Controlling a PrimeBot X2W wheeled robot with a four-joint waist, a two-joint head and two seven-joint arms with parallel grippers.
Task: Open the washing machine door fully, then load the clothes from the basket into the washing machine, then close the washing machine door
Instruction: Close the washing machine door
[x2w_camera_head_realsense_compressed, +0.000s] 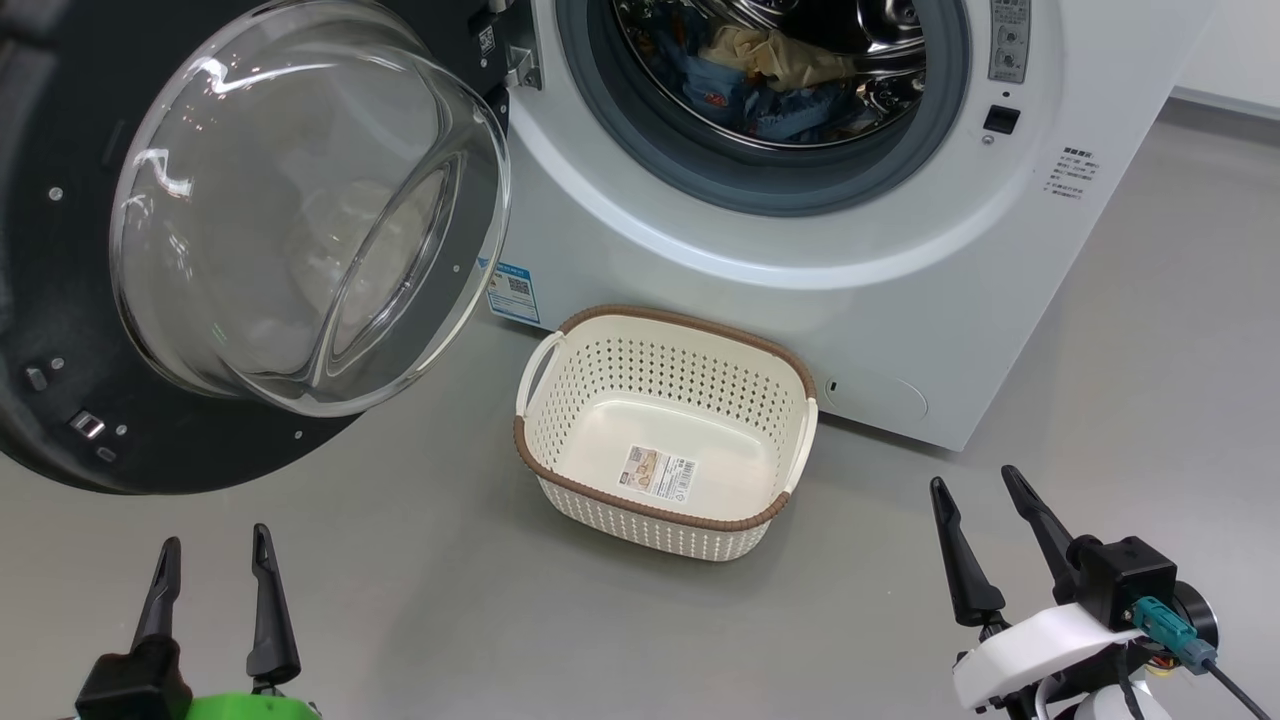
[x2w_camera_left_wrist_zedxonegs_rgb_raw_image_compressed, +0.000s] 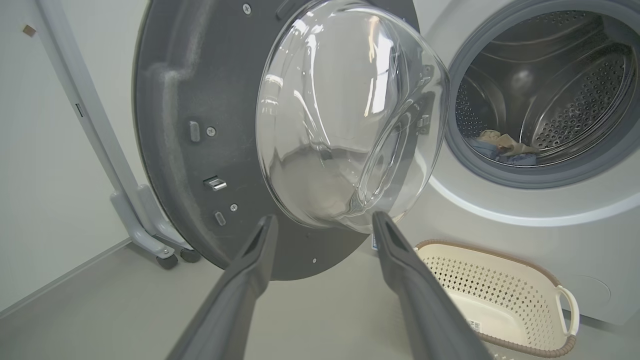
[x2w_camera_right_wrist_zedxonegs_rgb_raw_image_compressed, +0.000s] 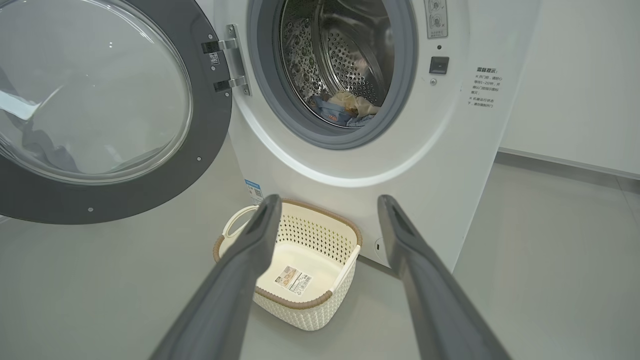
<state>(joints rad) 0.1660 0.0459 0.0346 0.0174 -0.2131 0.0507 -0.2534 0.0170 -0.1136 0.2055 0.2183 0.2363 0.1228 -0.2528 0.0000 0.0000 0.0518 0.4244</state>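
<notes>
Now the basket (x2w_camera_head_realsense_compressed: 650, 370) at six o'clock is empty, clothes (x2w_camera_head_realsense_compressed: 770, 75) in the drum (x2w_camera_head_realsense_compressed: 885, 35); left fingers (x2w_camera_head_realsense_compressed: 160, 600) and right fingers (x2w_camera_head_realsense_compressed: 963, 560) gape, holding nothing. I'd push the washing machine door (x2w_camera_head_realsense_compressed: 300, 220), ten o'clock, near its free edge.

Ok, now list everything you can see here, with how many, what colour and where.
washing machine: one, white, behind the basket
washing machine door: one, black with clear glass bowl, swung open to the left
drum: one, steel, inside the machine's opening
clothes: a few, blue and cream, in the drum
basket: one, cream with brown rim, in front of the machine, nothing in it
barcode sticker: one, on the basket's bottom
energy label: one, blue, low on the machine's front
wheeled stand: one, pale grey, behind the door
floor: grey
left gripper: one, dark fingers, open, lower left
right gripper: one, dark fingers, open, lower right
</notes>
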